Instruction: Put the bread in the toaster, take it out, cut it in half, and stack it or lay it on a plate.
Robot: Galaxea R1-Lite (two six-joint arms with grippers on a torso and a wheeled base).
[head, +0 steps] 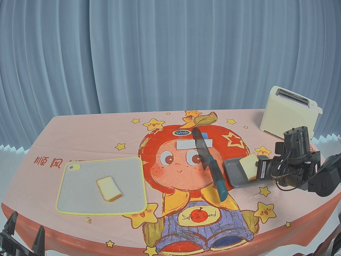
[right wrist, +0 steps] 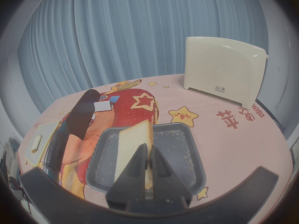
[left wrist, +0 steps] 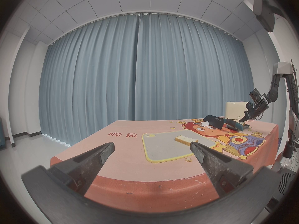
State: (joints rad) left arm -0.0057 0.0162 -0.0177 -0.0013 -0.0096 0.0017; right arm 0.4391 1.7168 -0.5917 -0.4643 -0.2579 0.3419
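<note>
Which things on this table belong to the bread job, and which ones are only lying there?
Job: cream plastic toaster; pale bread half in the right gripper; second bread half; grey cutting board with yellow rim; dark-bladed knife with teal handle; dark grey rectangular tray.
Lying about: small white-and-blue block; crumb.

I see a pleated blue curtain [head: 177,47] behind the pink, cartoon-printed bench [head: 88,136]; a white card [head: 184,145] lies mid-bench.
</note>
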